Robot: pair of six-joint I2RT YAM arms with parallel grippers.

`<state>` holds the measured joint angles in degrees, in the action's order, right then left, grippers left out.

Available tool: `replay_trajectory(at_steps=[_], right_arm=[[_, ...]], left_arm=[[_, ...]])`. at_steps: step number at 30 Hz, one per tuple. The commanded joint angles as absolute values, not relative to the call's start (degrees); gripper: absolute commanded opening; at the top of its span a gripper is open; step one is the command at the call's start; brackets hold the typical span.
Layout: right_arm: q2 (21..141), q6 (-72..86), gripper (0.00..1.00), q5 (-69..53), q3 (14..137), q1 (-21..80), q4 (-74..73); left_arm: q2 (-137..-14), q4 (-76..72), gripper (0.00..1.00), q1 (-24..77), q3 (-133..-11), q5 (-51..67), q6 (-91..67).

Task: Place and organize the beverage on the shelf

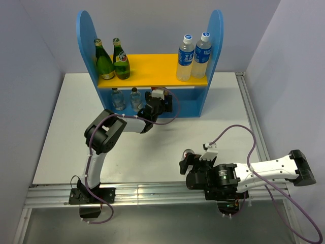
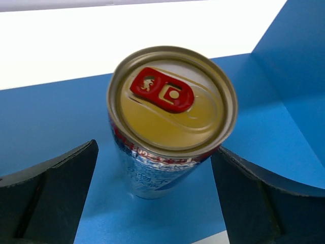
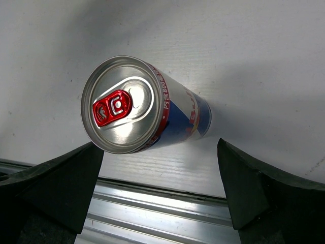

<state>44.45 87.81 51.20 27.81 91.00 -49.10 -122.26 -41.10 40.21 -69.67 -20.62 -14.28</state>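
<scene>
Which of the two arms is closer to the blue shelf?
Left. The left gripper is inside the lower level of the shelf, open around a can standing there. The right gripper is far off at the near edge of the table, open around a second can.

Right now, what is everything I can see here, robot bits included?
shelf: one, blue with a yellow upper board, far side of the table
green glass bottles: two, dark green, upper board, left end
plastic bottles: two, clear with blue caps, upper board, right end
short clear bottles: two, lower level, left
shelf can: one, silver-blue-red, lower level
table can: one, silver-blue-red, near edge
table: one, white
left gripper: black, open around the shelf can
right gripper: black, open around the table can
</scene>
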Motion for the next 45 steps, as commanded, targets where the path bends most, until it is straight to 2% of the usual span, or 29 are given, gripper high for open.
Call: replay_trajectory(at_steps=[1, 10, 21, 30, 33, 34, 36, 37, 38, 43, 45], right_arm=[[45.35, 88.16, 1.00, 55.10, 27.95, 91.32, -47.29], [44.74, 82.71, 1.00, 55.98, 22.69, 90.62, -33.25], [53.95, 83.49, 1.00, 60.99, 23.11, 87.98, -30.67], [60.90, 84.55, 0.91, 66.09, 21.01, 86.40, -24.79], [62.40, 87.08, 0.76, 68.46, 20.92, 86.31, -25.22], [62.92, 88.14, 0.62, 69.51, 21.09, 86.31, -26.88], [64.33, 90.95, 0.44, 70.31, 22.14, 86.22, -28.73], [64.94, 91.40, 0.27, 70.75, 22.58, 86.22, -30.05], [65.39, 91.93, 0.20, 70.75, 22.94, 86.13, -30.49], [68.29, 84.83, 0.00, 70.49, 26.98, 84.82, -25.77], [68.38, 76.88, 0.00, 69.27, 28.12, 82.02, -21.65]], left_arm=[[-120.06, -44.65, 0.99, 40.34, -70.32, -19.60, -14.94], [-112.16, -46.66, 0.99, 41.04, -61.28, -19.86, -16.00], [-99.69, -49.30, 0.99, 47.19, -48.52, -23.29, -16.43], [-88.16, -47.90, 0.98, 50.10, -39.83, -25.66, -17.93], [-86.23, -47.55, 0.98, 50.89, -38.15, -26.72, -18.46], [-85.79, -47.72, 0.97, 51.06, -37.01, -26.81, -18.54], [-84.82, -47.37, 0.97, 51.42, -35.60, -27.42, -18.89], [-84.29, -47.20, 0.97, 51.59, -35.16, -27.77, -18.98], [-83.07, -47.02, 0.97, 51.94, -34.72, -28.21, -19.16], [-77.53, -44.57, 0.97, 53.70, -31.38, -30.84, -20.65], [-73.58, -42.29, 0.97, 54.93, -29.89, -33.13, -20.92]])
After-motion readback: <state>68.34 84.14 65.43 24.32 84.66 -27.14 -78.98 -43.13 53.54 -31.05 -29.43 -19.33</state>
